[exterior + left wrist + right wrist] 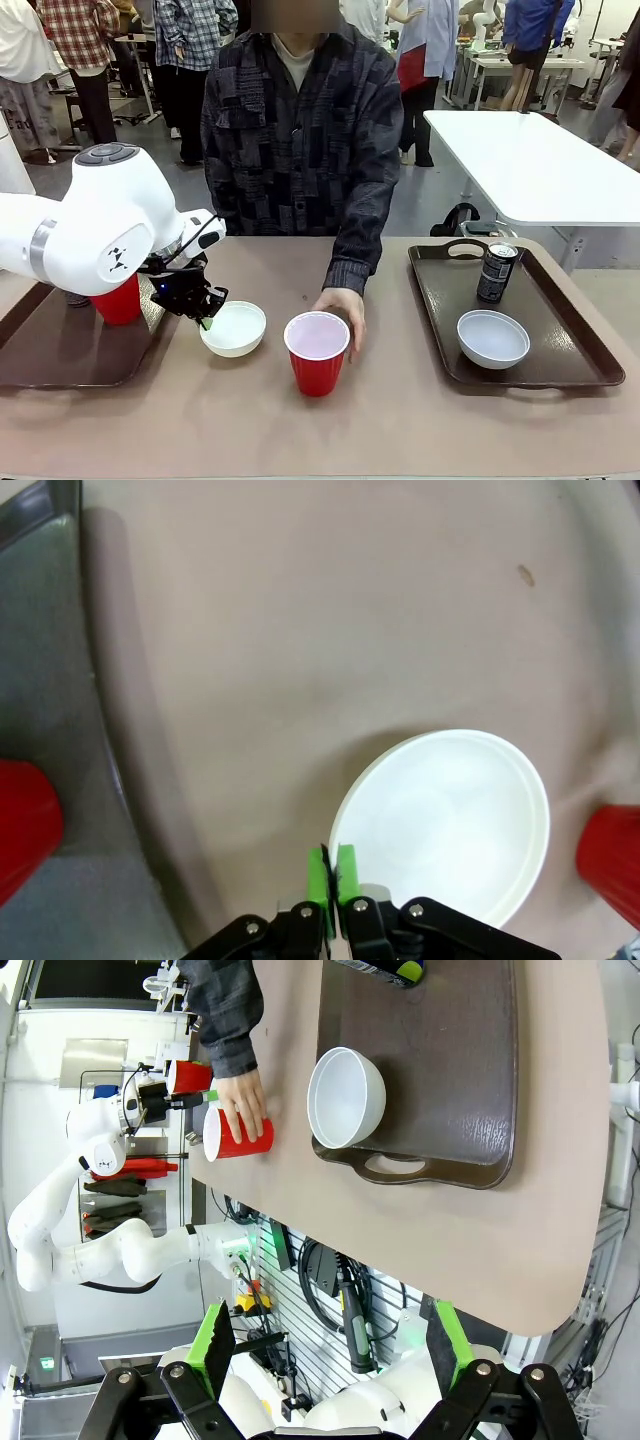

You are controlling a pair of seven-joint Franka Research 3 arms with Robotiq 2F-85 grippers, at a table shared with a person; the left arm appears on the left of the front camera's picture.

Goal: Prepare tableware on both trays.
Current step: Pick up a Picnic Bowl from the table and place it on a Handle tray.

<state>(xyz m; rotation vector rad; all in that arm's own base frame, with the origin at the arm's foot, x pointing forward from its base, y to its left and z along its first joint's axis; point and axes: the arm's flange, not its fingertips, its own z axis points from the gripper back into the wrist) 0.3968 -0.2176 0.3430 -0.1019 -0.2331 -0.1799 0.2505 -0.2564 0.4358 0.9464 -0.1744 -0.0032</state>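
Tan tabletop (pixel 400 430), white table (pixel 530 170) behind, left gripper (pixel 332 865) pinching bowl (pixel 450 820) rim, right gripper (pixel 330 1337) agape, empty.

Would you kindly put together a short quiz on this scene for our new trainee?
1. True or false: the left pincer is shut on the rim of a bowl.
2. What stands on the right tray? A) a can and a second bowl; B) two cups; C) a cup and a can.
3. What is the person's hand touching?
Key: 1 true; 2 A; 3 the middle red cup.
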